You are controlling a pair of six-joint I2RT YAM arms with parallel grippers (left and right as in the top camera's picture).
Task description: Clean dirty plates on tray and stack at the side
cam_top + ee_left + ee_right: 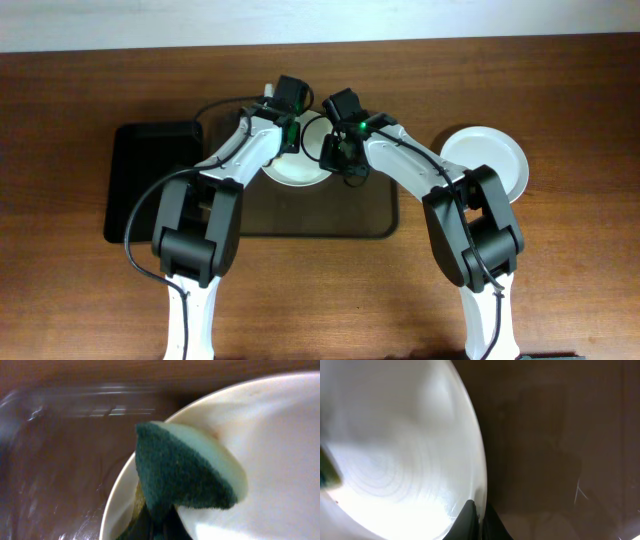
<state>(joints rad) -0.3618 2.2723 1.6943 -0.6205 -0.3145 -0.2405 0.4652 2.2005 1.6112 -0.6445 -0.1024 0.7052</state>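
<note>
A white plate lies at the back of the dark brown tray, between both wrists. My left gripper is shut on a green and yellow sponge that presses on the plate's inner surface near its rim. My right gripper is shut on this plate's rim, one finger inside and one outside. Another white plate sits on the table to the right of the tray. The pale blue-green plate is not in view.
A smaller black tray lies on the wooden table left of the brown tray. Both arms reach over the brown tray's back half. The tray's bare brown floor shows in both wrist views.
</note>
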